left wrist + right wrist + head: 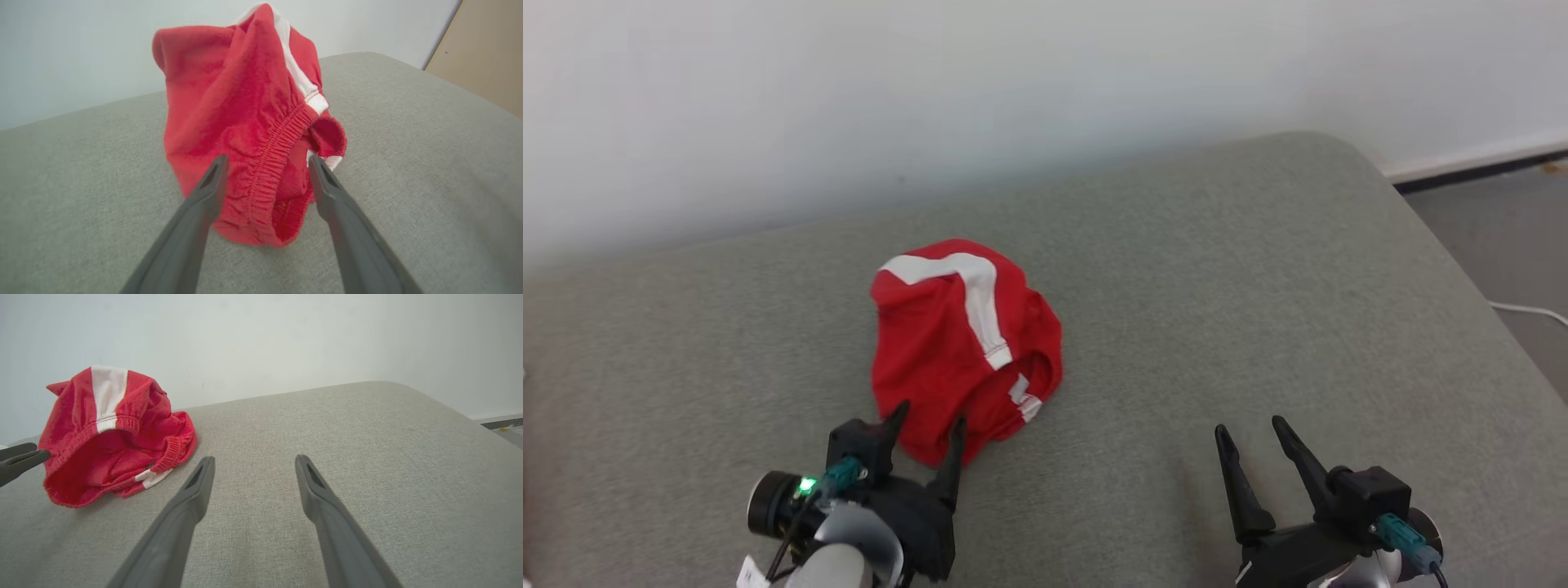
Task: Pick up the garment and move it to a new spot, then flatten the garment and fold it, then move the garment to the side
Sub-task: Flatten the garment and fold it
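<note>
Crumpled garment (245,102) edge sits between the spread left fingers (204,200).

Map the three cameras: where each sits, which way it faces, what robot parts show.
Head: looks forward and down at the red shorts on the grey cushion; left gripper and right gripper at the bottom.
Left wrist: on the left arm, low, facing the shorts' waistband close up between its own fingers.
Right wrist: on the right arm, facing cushion and wall; own fingers show.
Shared: head and right wrist both show the shorts and the left gripper.
</note>
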